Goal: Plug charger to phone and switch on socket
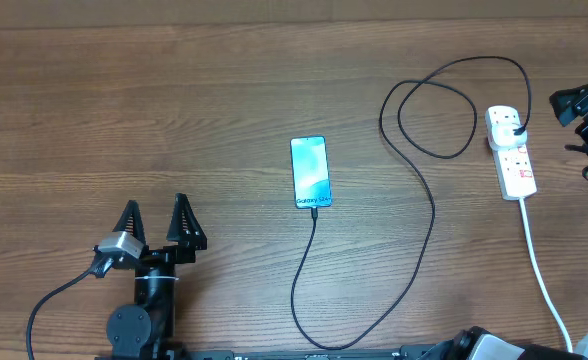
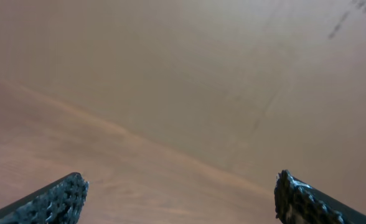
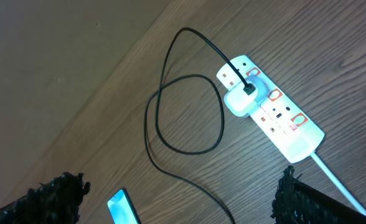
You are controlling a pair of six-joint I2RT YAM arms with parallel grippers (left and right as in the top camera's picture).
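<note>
The socket lies at the right of the surface, long axis near-to-far, just beside the right fingers, spread and empty; the left fingers, likewise spread, sit well apart, left of the phone.

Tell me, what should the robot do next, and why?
Probably lower the right gripper onto the socket, at the switch nearest the charger. It already sits in the socket and its cable seems to reach the phone, so only switching on looks left.
</note>
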